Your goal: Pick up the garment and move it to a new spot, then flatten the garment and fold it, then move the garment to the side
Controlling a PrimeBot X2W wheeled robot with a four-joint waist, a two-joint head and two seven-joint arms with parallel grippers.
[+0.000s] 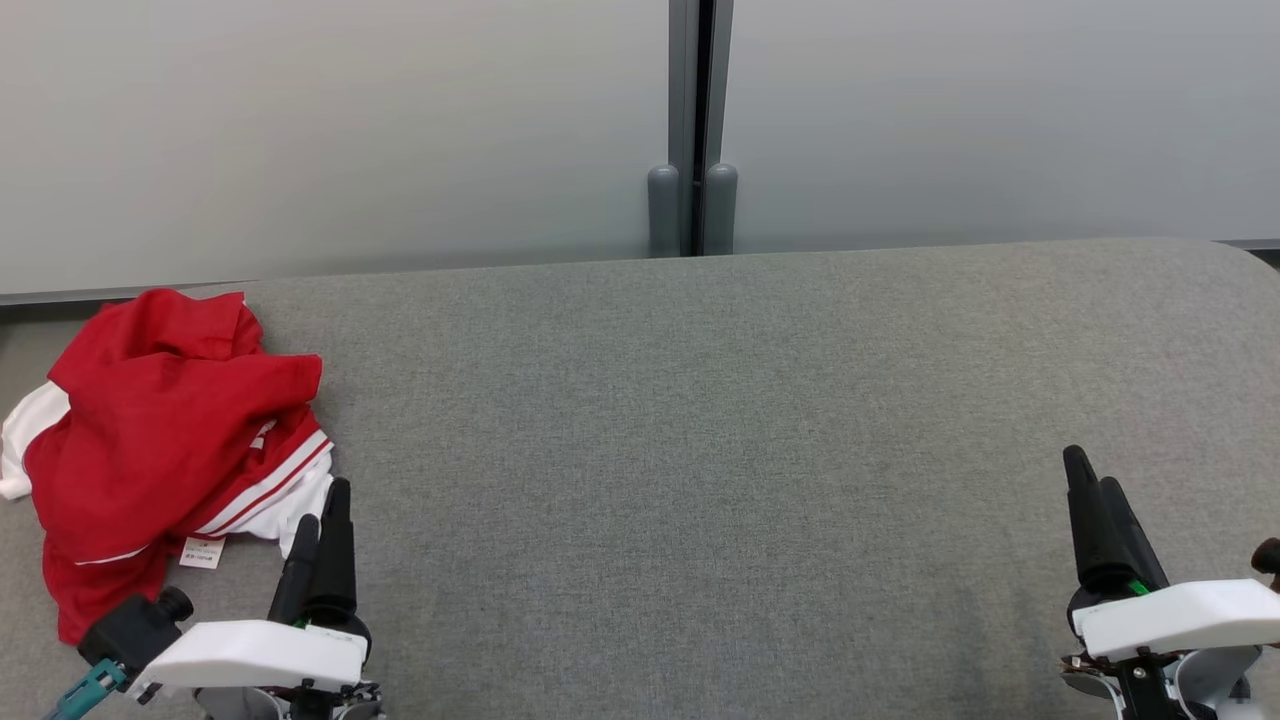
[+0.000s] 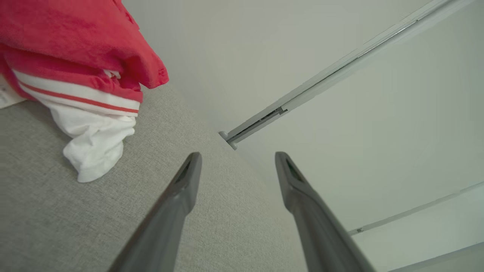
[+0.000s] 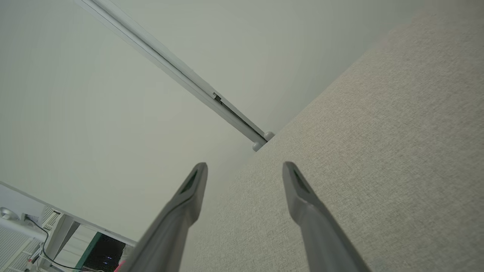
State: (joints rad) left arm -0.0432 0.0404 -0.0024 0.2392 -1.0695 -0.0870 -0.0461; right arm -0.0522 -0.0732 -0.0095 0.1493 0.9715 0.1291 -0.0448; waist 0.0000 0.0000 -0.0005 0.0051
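The fingers [image 2: 177,204] of the left gripper [image 1: 322,505] were spread apart and empty above the grey table [image 1: 700,450]. Their tips were just beside the white hem of the crumpled red-and-white garment [image 1: 160,440], which lay heaped at the table's left end. The right gripper [image 1: 1092,470] hung well apart from it over the table's right side, its fingers [image 3: 314,223] likewise parted with nothing between them.

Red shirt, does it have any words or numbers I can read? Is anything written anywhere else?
The white tag at the lower edge of the garment: dark print, too small to read.
No other words, numbers or signs are readable.
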